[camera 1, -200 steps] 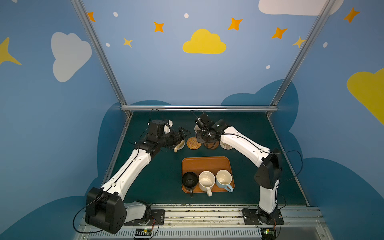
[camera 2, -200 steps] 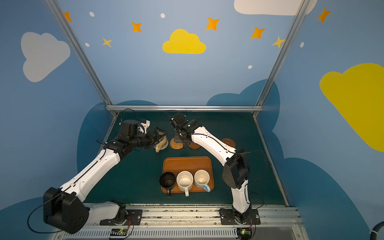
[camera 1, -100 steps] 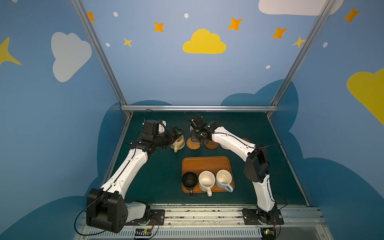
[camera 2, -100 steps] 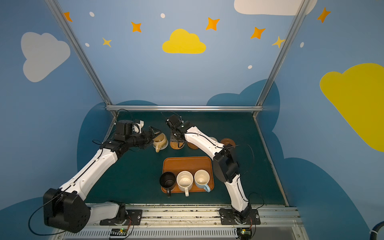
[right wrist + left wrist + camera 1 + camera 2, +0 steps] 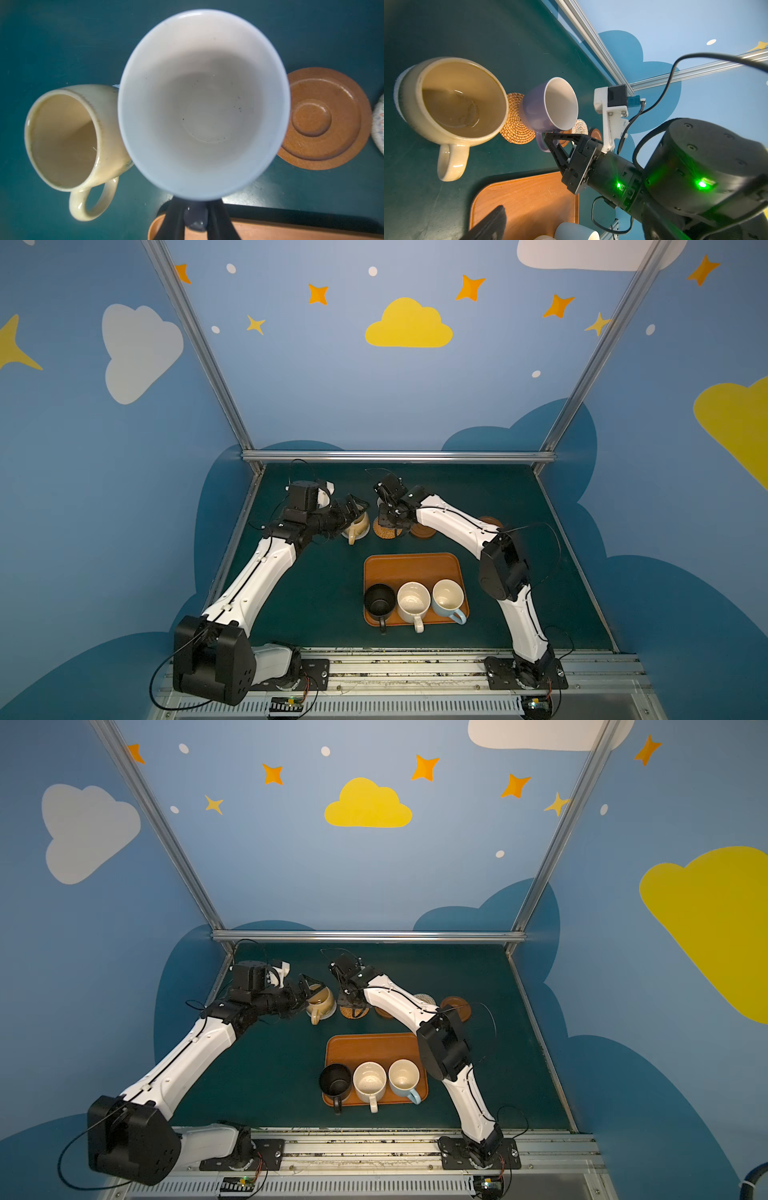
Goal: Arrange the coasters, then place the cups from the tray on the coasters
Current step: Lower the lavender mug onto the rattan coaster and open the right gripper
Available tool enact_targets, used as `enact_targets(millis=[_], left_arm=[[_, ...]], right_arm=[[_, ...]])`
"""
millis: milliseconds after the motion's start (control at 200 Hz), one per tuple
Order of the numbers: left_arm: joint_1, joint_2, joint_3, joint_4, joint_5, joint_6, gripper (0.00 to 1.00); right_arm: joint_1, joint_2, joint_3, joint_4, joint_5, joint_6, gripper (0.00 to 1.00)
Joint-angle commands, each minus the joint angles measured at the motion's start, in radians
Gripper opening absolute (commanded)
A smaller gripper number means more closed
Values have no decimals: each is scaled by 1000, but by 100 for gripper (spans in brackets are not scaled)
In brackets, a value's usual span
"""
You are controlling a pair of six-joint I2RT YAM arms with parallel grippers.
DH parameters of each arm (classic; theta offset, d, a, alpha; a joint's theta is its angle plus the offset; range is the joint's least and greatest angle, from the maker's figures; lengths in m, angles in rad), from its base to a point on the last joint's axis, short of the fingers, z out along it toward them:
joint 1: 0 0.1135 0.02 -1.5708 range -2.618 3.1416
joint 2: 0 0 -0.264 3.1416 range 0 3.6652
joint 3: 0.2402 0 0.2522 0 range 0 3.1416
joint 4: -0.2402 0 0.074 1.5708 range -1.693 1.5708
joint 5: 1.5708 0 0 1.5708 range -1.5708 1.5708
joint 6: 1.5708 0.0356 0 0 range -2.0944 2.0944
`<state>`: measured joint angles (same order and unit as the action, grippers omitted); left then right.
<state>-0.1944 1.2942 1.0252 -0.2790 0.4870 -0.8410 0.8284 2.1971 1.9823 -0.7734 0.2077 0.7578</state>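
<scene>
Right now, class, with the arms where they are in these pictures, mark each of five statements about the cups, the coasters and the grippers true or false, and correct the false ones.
1. Three cups stand on the tray. True: the black cup, the cream-white cup and the light blue cup.
2. The right gripper is open and empty. False: it is shut on the handle of the lavender cup.
3. The pale yellow cup is on the tray. False: it stands off the tray, on a pale coaster.
4. The left gripper is open. True.
5. The wooden coaster beside the lavender cup bears no cup. True.
</scene>
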Motion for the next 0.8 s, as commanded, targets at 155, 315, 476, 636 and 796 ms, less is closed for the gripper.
enact_targets(millis=[155, 315, 476, 636, 796], left_arm=[[3, -2, -38, 29, 16, -8, 100], [1, -9, -46, 27, 12, -9, 100], [1, -19, -48, 23, 7, -8, 100], [1, -19, -34, 14, 2, 5, 100], [1, -26, -43, 15, 5, 4, 100]], right_arm=[[6, 7, 39, 30, -8, 46, 0], [9, 18, 40, 31, -33, 59, 0], [7, 27, 39, 11, -46, 81, 0], [5, 41, 44, -9, -86, 96, 0], [4, 41, 41, -34, -90, 103, 0]])
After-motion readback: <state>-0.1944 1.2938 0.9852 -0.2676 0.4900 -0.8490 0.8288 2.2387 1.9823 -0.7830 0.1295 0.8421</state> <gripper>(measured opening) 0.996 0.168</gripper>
